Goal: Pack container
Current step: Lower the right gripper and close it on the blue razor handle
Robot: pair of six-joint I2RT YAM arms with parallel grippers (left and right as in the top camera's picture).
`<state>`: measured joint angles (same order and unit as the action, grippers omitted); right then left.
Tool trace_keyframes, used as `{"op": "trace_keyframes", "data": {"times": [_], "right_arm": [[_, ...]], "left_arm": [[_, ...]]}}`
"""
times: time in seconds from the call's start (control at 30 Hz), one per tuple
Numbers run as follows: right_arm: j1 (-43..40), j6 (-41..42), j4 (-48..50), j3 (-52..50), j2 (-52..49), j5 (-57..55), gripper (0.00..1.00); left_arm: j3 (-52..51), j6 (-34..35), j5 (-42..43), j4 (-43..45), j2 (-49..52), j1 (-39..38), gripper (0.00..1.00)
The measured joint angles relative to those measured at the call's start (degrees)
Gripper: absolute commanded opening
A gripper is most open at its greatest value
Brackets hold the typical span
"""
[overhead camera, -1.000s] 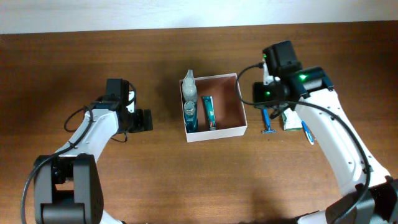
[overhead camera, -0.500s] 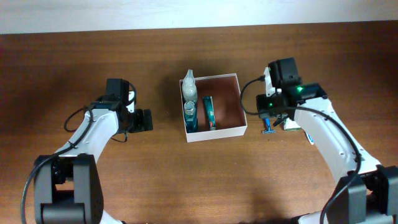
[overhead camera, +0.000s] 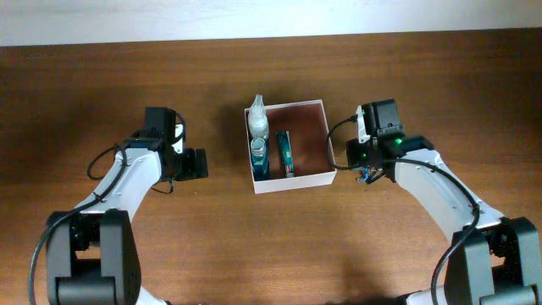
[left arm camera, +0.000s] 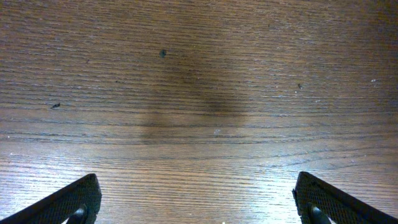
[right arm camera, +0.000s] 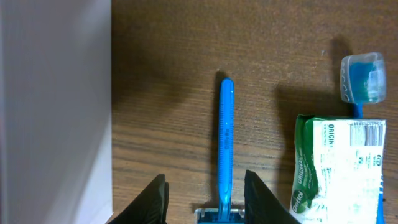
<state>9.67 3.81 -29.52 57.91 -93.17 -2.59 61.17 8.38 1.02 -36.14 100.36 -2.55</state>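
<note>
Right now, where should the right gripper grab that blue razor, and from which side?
Probably mid-handle, straight down from above. The razor lies flat, its slim straight handle has bare wood either side, between the container wall and the green Dettol packet, and the open right gripper straddles its narrow width.

Dark wood counter [overhead camera: 254, 246], white-walled container [overhead camera: 292, 180] near its middle, blue razor [right arm camera: 225, 143] flat just beside the right wall, green packet [right arm camera: 336, 168] next over, capped toothbrush [right arm camera: 364, 78] at the packet's end

2 white arms [overhead camera: 127, 182] with black joints [overhead camera: 157, 125], cables [overhead camera: 337, 129], green lights [overhead camera: 391, 133].
</note>
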Motion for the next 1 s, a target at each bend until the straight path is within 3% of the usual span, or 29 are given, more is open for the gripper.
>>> {"op": "trace_keyframes", "data": {"times": [0.07, 0.37, 0.53, 0.7, 0.93, 1.0], "right_arm": [[0.0, 0.2, 0.9, -0.4, -0.7, -0.1, 0.51], [0.0, -0.2, 4.3, -0.9, -7.1, -0.4, 0.56], [-1.7, 2.4, 5.2, -0.9, -9.6, -0.4, 0.53], [-5.1, 4.5, 5.1, -0.9, -10.6, -0.2, 0.42], [-5.6, 3.3, 4.9, -0.9, -10.6, 0.6, 0.43], [-5.6, 3.0, 4.9, -0.9, -10.6, 0.7, 0.38]], "left_arm": [[0.0, 0.0, 0.0, 0.0, 0.0, 0.0, 0.99], [0.0, 0.0, 0.0, 0.0, 0.0, 0.0, 0.99], [0.0, 0.0, 0.0, 0.0, 0.0, 0.0, 0.99], [0.0, 0.0, 0.0, 0.0, 0.0, 0.0, 0.99], [0.0, 0.0, 0.0, 0.0, 0.0, 0.0, 0.99], [0.0, 0.0, 0.0, 0.0, 0.0, 0.0, 0.99]]}}
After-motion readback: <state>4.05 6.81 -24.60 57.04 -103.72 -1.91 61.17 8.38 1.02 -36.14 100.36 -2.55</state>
